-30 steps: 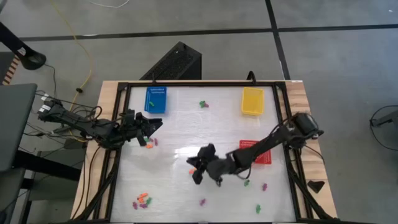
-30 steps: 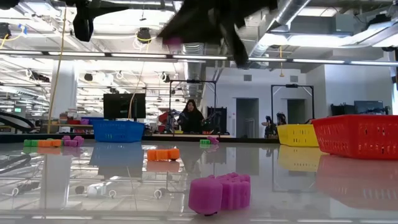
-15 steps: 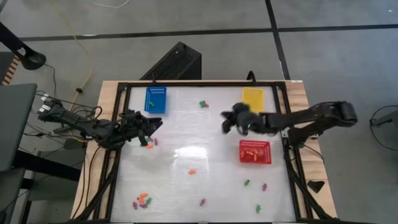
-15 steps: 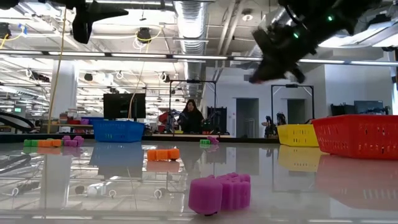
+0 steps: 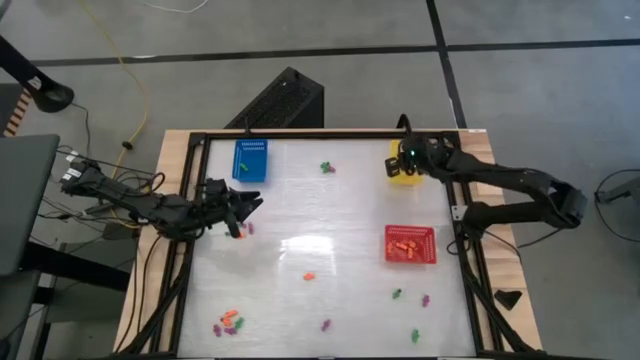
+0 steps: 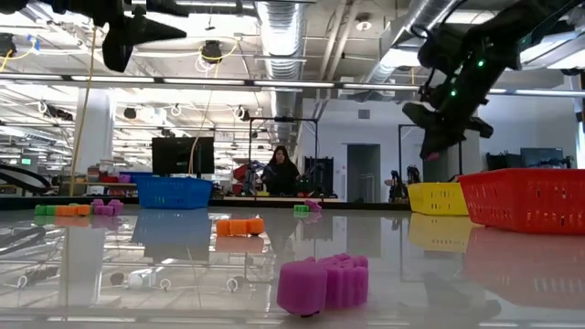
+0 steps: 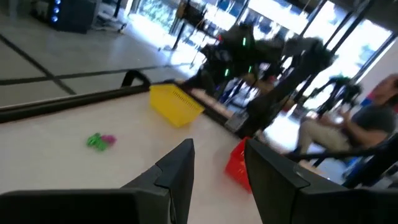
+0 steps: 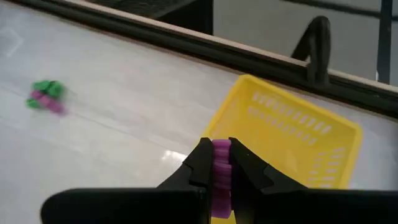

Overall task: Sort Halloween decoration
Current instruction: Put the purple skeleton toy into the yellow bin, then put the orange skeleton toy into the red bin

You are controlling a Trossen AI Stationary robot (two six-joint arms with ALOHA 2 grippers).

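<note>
Standing lengthwise along the right gripper's [image 8: 221, 165] fingers: a purple piece [image 8: 221, 176].

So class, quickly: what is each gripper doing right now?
Left gripper: open, empty, over the table's left side.
Right gripper: shut on a purple piece, above the yellow basket.

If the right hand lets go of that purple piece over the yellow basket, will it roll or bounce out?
Probably not. The purple piece, pinched in the right hand, looks lobed and blocky, so unlikely to roll. It seems small and light, and the yellow basket has raised walls, likely containing it.
</note>
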